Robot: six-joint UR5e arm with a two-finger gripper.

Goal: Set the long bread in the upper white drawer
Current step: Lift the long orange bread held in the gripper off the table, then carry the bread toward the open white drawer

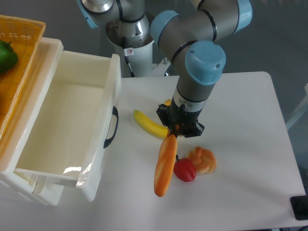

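Observation:
The long bread [164, 167] is an orange-golden loaf hanging down and tilted, its lower end toward the table front. My gripper [174, 131] is shut on its upper end. The upper white drawer [72, 126] stands pulled open at the left, its inside bare and its black handle [111, 127] facing the bread. The bread is to the right of the drawer, outside it.
A yellow banana [149, 124] lies between the drawer and my gripper. A red pepper [185, 169] and a knotted bun [203, 160] sit just right of the bread. A woven yellow basket [18, 57] with a green item is at the top left.

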